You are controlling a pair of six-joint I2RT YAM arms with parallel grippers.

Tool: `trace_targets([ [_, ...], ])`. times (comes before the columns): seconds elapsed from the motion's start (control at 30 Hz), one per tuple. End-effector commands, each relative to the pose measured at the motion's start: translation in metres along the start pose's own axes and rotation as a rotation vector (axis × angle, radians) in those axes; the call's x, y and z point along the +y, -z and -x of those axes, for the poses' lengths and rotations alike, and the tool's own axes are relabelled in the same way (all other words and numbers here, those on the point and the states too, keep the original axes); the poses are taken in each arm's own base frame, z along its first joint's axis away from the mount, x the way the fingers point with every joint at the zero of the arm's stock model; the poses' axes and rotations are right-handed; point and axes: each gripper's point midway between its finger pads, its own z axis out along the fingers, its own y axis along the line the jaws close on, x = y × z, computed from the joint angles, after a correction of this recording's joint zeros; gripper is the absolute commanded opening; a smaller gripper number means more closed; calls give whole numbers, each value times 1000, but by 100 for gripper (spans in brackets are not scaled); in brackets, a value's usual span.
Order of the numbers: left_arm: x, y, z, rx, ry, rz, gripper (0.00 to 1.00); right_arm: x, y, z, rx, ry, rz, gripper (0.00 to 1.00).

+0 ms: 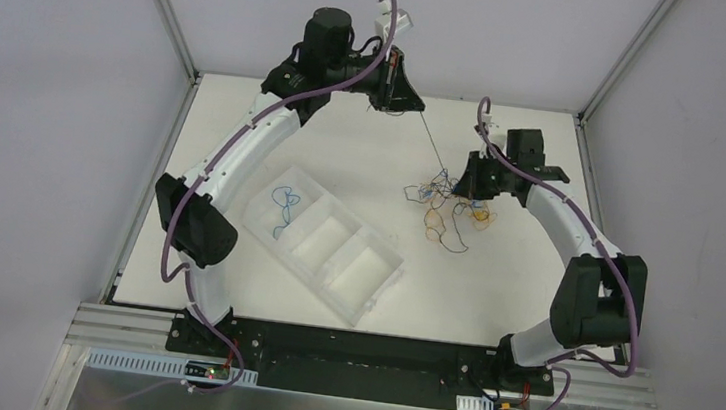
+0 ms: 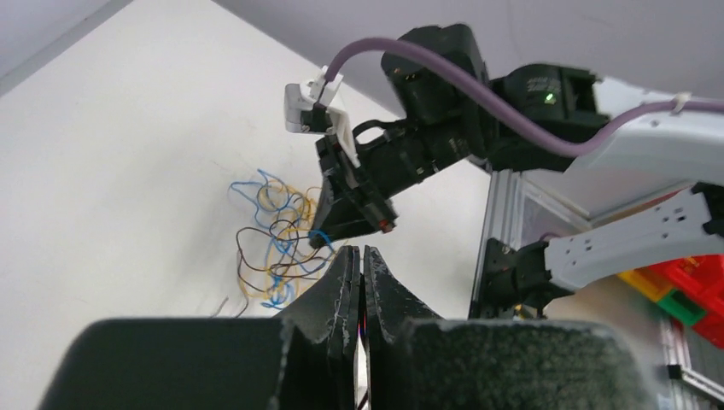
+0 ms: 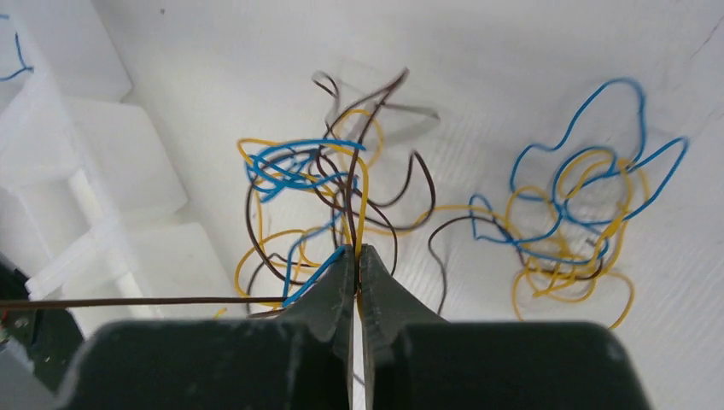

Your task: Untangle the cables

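Note:
The cables (image 1: pixel 444 208) lie as a tangle of thin blue, yellow and dark brown wires right of the table's middle. They also show in the left wrist view (image 2: pixel 271 243). In the right wrist view they form a near clump (image 3: pixel 320 192) and a separate blue and yellow clump (image 3: pixel 572 231). My right gripper (image 3: pixel 354 249) is shut on yellow, blue and brown strands of the near clump. My left gripper (image 2: pixel 360 251) is shut on one dark brown cable (image 1: pixel 437 144). It stretches taut from the left gripper (image 1: pixel 391 99) down to the right gripper (image 1: pixel 467 182).
A white tray (image 1: pixel 371 291) with three compartments lies left of the tangle. One blue cable (image 1: pixel 284 204) lies in its far compartment. The tray's wall (image 3: pixel 94 231) stands close to the right gripper's left. Grey enclosure walls ring the table.

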Motion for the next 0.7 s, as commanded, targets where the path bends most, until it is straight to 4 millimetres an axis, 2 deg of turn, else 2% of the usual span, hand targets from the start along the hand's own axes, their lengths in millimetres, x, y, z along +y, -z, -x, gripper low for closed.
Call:
trace_targets([
  [0.0, -54, 59, 128, -321, -154, -21, 0, -71, -13, -42, 163, 39, -286, 0],
  [0.17, -77, 86, 166, -419, -235, -18, 0, -96, -24, -57, 229, 21, -339, 0],
  [0.2, -79, 90, 170, -430, -245, -17, 0, -99, -25, -58, 240, 10, -343, 4],
  [0.27, -86, 96, 174, -443, -260, -21, 0, -105, -27, -62, 268, -28, -338, 20],
  [0.3, -89, 98, 175, -445, -267, -26, 0, -106, -27, -62, 275, -53, -324, 25],
  [0.4, -96, 103, 176, -450, -279, -34, 0, -108, -25, -60, 280, -140, -280, 27],
  [0.43, -98, 104, 177, -451, -284, -36, 0, -107, -23, -57, 275, -169, -260, 27],
  [0.47, -98, 104, 176, -451, -280, -34, 0, -103, -22, -54, 268, -191, -228, 20],
  [0.5, -96, 104, 173, -444, -272, -32, 0, -100, -20, -50, 255, -220, -189, 8],
  [0.53, -92, 102, 168, -431, -259, -28, 0, -95, -17, -44, 234, -247, -147, 0],
  [0.6, -78, 94, 150, -385, -212, -11, 0, -80, -10, -33, 198, -286, -66, 0],
  [0.67, -61, 82, 121, -307, -168, -6, 2, -53, 1, -18, 149, -294, 53, 0],
])
